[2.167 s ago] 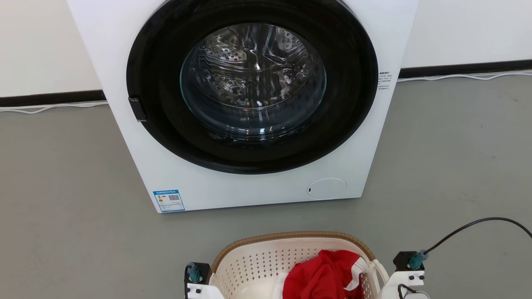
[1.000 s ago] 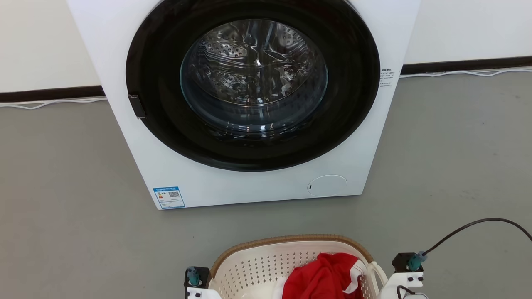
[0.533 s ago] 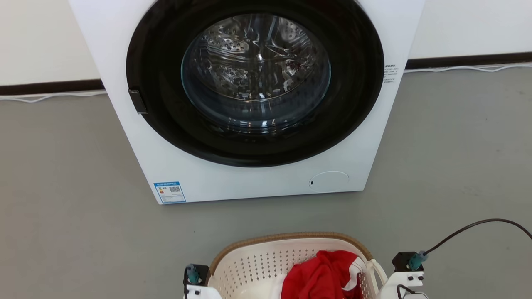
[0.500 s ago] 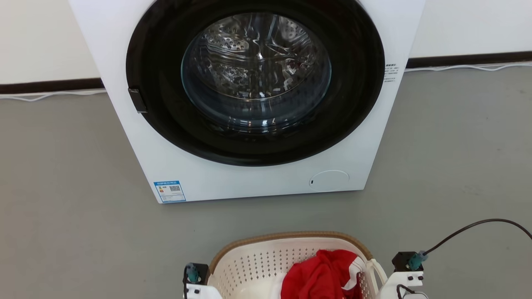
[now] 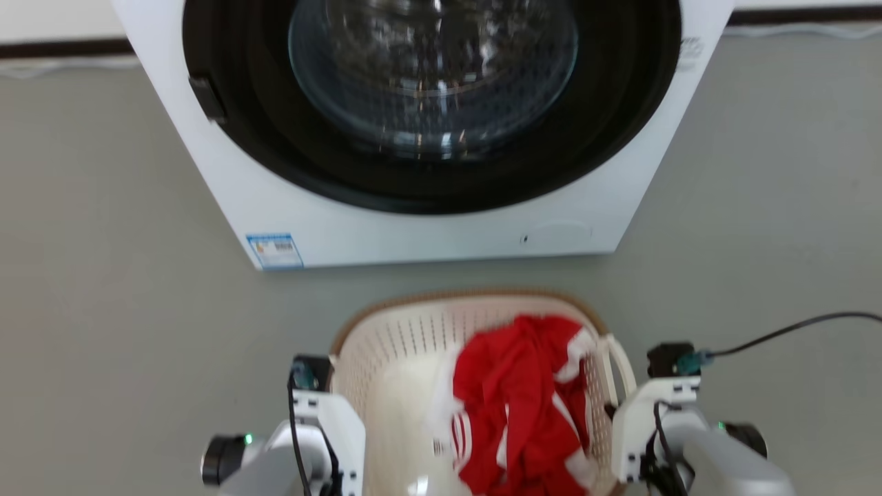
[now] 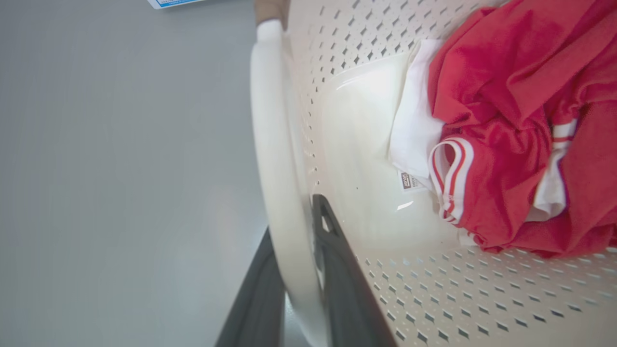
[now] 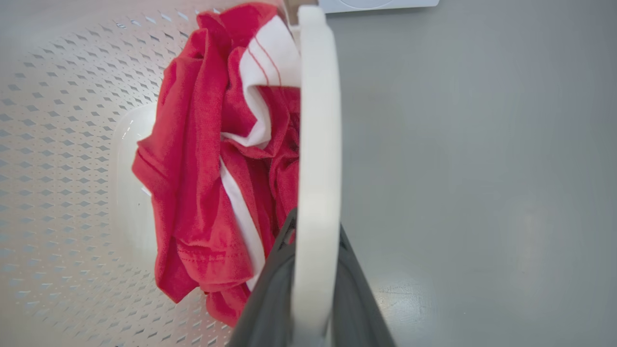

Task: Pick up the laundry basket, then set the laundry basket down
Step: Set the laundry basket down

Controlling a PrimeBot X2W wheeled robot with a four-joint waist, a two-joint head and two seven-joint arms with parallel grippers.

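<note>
The laundry basket (image 5: 386, 344), cream and perforated with a brown rim, stands low in the head view in front of the washer. A red and white garment (image 5: 510, 399) lies in it. My left gripper (image 6: 294, 217) is shut on the basket's white left loop handle (image 6: 270, 144), one dark finger on each side. My right gripper (image 7: 315, 221) is likewise shut on the right loop handle (image 7: 318, 120). In the head view both pale wrists flank the basket and hide the fingers. Whether the basket touches the floor I cannot tell.
A white front-loading washer (image 5: 413, 227) with its dark round door shut stands just beyond the basket, a blue label (image 5: 274, 250) at its lower left. A black cable (image 5: 792, 327) runs from my right wrist across the grey floor (image 5: 103, 275).
The head camera has dipped and the picture is blurred; the washer sits higher in view and more of the basket and both wrists show. Both grips on the handles are unchanged.
</note>
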